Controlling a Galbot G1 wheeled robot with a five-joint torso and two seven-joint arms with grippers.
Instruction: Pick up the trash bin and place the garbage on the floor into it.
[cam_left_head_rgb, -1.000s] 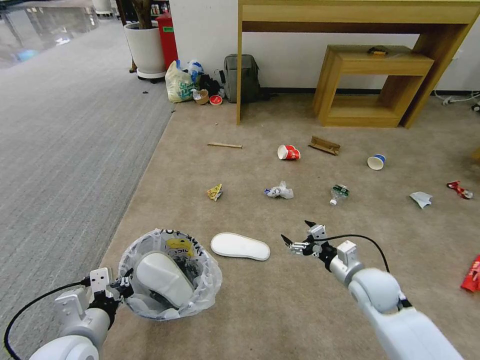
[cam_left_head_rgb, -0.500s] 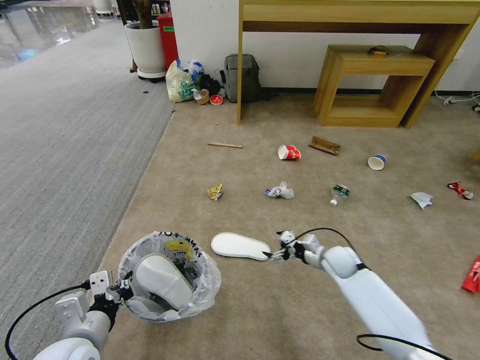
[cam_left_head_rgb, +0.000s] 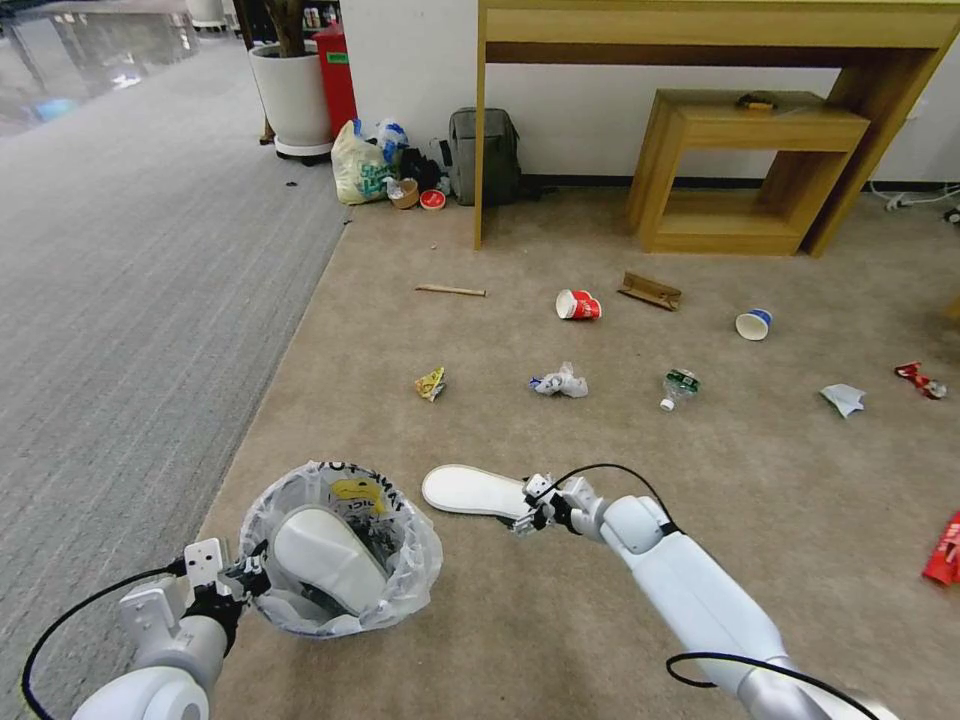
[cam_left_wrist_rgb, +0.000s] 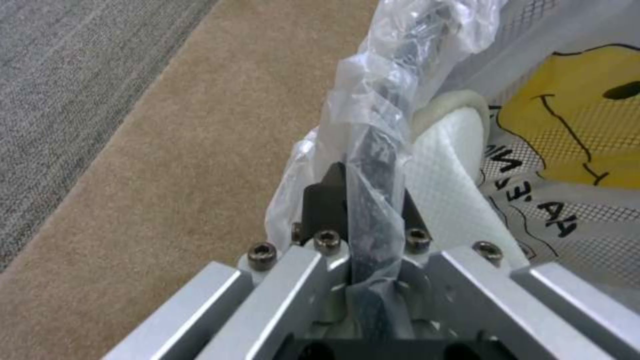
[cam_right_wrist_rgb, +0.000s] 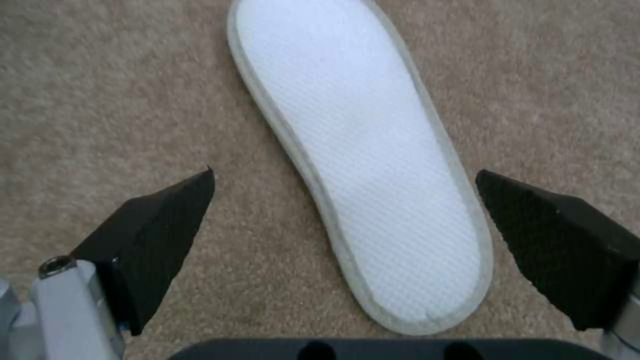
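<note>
Head view: my left gripper (cam_left_head_rgb: 243, 578) holds the small round black bag-lined trash bin (cam_left_head_rgb: 340, 548) by its rim, just beside the flat white slipper (cam_left_head_rgb: 478, 491) on the beige carpet floor (cam_left_head_rgb: 560, 620), keeping the drop short. Left wrist view: fingers clamp the bin's rim through the crinkly liner. Right wrist view: my right gripper (cam_right_wrist_rgb: 347, 240) hangs spread wide, straddling the slipper's near end, apparently to pinch across it.

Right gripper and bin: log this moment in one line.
left gripper: shut on trash bin rim | right gripper: open, straddling white slipper on carpet

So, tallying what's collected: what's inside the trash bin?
Inside the trash bin, one white slipper leans against the bag lining. The slipper and crinkled bag hide whatever lies beneath it.
</note>
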